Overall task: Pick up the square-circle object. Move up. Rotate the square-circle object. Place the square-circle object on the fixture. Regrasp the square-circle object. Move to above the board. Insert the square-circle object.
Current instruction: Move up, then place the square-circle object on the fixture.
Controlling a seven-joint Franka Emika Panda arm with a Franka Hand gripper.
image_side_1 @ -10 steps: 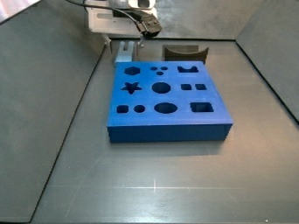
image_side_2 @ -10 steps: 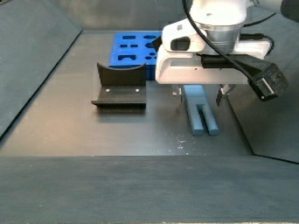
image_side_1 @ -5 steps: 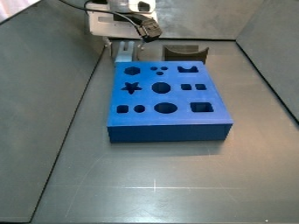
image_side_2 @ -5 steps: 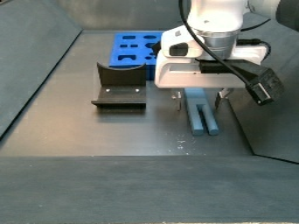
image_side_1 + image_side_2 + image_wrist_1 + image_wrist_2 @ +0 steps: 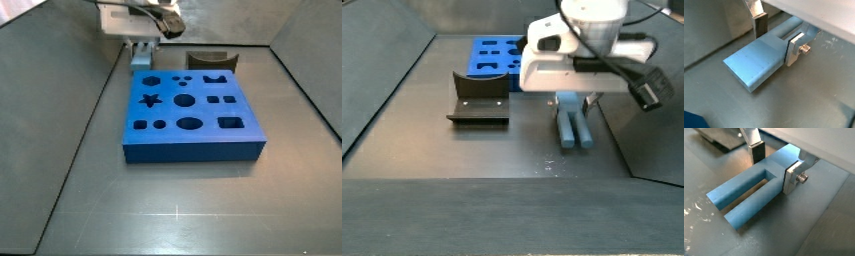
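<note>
The square-circle object (image 5: 577,127) is a long grey-blue bar with a slot along it. It lies lengthwise beside the fixture (image 5: 478,100) in a side view. My gripper (image 5: 572,102) stands over its middle and is shut on it. In both wrist views the dark-padded finger (image 5: 756,154) and the silver finger (image 5: 793,175) press on opposite sides of the bar (image 5: 745,202), with the gripper (image 5: 777,37) across its width (image 5: 756,61). The blue board (image 5: 187,112) lies flat, and the gripper (image 5: 139,44) is behind its far left corner.
The dark fixture (image 5: 207,62) stands just behind the board's far edge. Grey walls close in the floor on both sides and at the back (image 5: 287,80). A corner of the fixture (image 5: 719,138) shows close to the gripper in a wrist view.
The gripper has risen a little in both side views, and the bar's near end has shifted slightly with it. Board and fixture have not moved.
</note>
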